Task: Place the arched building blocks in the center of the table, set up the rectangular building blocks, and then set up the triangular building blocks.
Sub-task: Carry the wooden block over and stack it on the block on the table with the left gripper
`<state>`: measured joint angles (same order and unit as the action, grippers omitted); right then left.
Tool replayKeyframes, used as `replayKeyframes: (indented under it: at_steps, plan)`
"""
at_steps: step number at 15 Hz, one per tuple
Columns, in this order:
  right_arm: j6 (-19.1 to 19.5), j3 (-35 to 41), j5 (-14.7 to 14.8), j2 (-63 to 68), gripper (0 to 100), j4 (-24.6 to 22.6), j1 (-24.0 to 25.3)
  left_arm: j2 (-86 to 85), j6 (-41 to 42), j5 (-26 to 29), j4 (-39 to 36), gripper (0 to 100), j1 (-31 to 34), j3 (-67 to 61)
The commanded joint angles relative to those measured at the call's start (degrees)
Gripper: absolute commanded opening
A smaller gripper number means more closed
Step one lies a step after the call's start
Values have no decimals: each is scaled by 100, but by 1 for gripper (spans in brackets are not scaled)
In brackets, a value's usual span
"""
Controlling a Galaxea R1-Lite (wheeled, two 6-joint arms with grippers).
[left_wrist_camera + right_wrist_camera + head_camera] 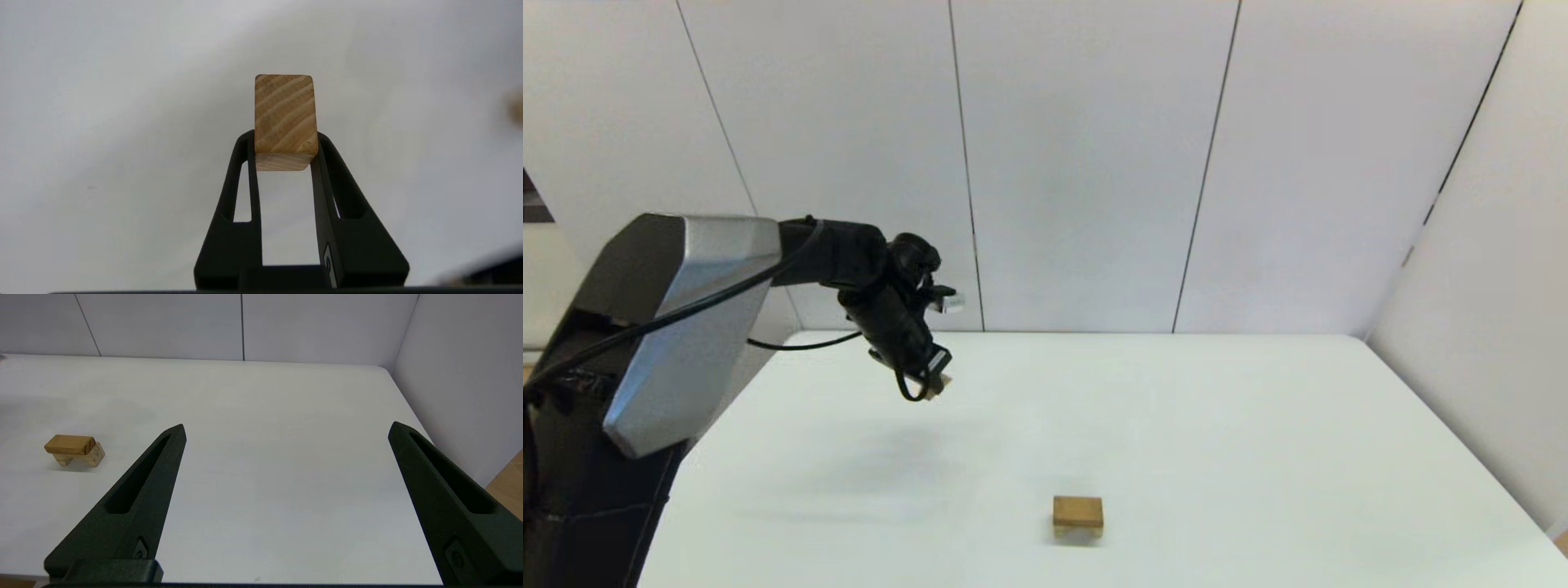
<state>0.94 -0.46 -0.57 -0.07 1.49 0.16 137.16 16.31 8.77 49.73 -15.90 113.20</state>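
A white table (1176, 425) is sitting against pale panelled walls (1094, 163). Above its left part, the left gripper (282, 152) is hanging in the air, pinching the triangular block (285, 118) between its fingertips. Nearer the middle, the rectangular block (69, 444) is lying flat on the arched block (93, 456). The right gripper (286, 430) is hovering with fingers spread wide, holding nothing.

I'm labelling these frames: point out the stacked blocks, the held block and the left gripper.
stacked blocks (69, 444), right wrist view, top slab's face.
held block (285, 114), left wrist view, grained face.
left gripper (929, 384), head view, tips.
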Motion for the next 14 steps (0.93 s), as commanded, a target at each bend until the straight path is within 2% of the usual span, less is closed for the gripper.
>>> replayKeyframes:
  at_steps: [1,3,7,12,14]
  plan:
    - [3,2,-4,-1,100,1,2,-822,1419,934,1039,0,-247,0]
    - [3,-6,-4,-1,100,1,2,-971,2324,969,1610,0,-669,0]
    - [3,2,-4,-1,100,1,2,-919,2983,934,1918,0,-1407,0]
    - [3,2,-4,-1,100,1,2,-418,2843,829,1382,0,-2190,0]
    - [3,2,-4,-1,100,1,2,-110,2412,785,960,0,-2453,0]
